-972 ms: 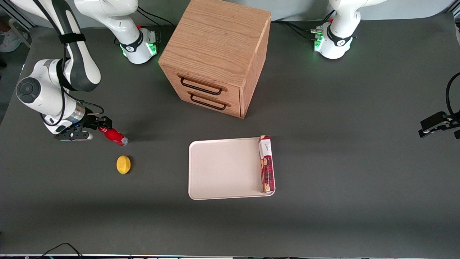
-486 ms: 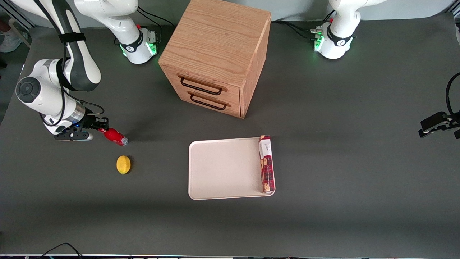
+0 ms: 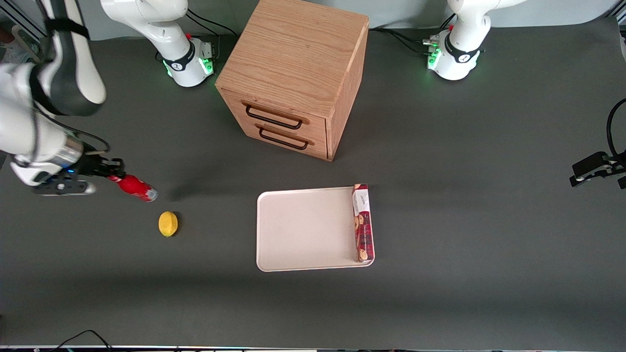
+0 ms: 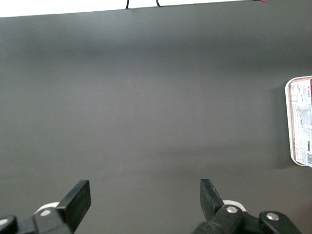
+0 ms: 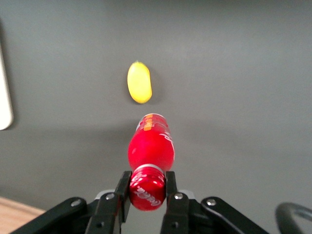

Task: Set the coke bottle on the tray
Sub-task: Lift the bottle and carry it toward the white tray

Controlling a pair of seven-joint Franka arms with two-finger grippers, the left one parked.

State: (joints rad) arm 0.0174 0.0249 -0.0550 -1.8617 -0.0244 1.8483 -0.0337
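Right wrist view: claw (image 5: 145,187) clamps coke bottle (image 5: 150,148) at cap, above table w/ lemon (image 5: 139,82).

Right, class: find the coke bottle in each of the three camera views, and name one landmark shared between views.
Front view: coke bottle in the claw, toward the working arm's end, beside the lemon.
Right wrist view: bottle, cap clamped in the claw.
Left wrist view: not in it.
Shared landmark: the lemon.
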